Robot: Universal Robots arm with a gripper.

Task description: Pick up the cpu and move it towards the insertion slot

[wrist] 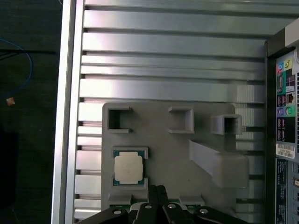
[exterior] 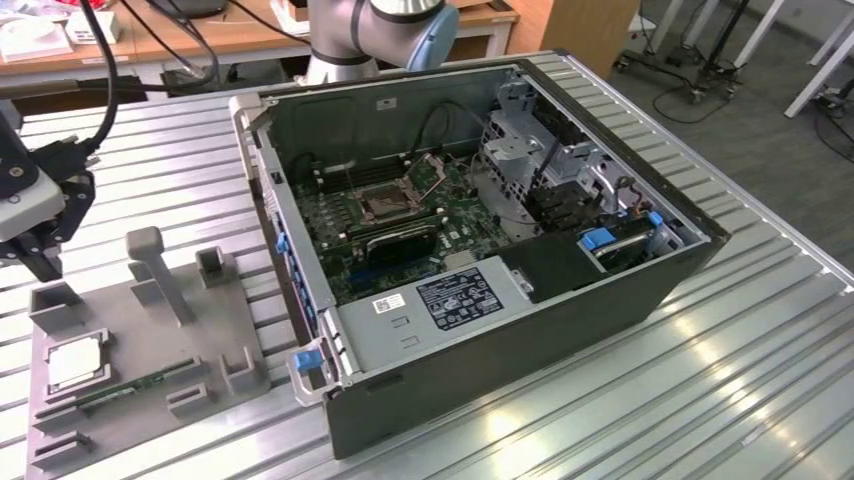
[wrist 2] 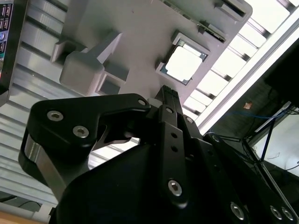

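end effector [exterior: 44, 262]: black, two fingers pressed together with nothing between them. It hangs over the table's edge on the exterior view's left, above the far end of the holder plate. In the first wrist view its tips [wrist: 157, 190] sit just beside the cpu without touching it.
table [exterior: 641, 400]: ribbed silver metal that carries everything here.
holder plate [exterior: 200, 330]: flat grey plate at the table's near corner on the exterior view's left, with raised blocks, open pockets and one tall post.
cpu [exterior: 78, 360]: a small, flat square lying level in a shallow pocket of the holder plate, framed by low grey lips. Its top is a pale, shiny metal lid with notched corners. In the first wrist view [wrist: 129, 168] a thin green edge shows around the lid.
memory stick [exterior: 134, 385]: long, thin and green, lying in the plate just beside the cpu, towards the table's near edge.
computer case [exterior: 534, 350]: dark, lying open at the table's middle.
motherboard [exterior: 334, 230]: green, on the case floor.
insertion slot [exterior: 387, 205]: square black socket in a silvery frame on the motherboard, well apart from the cpu.
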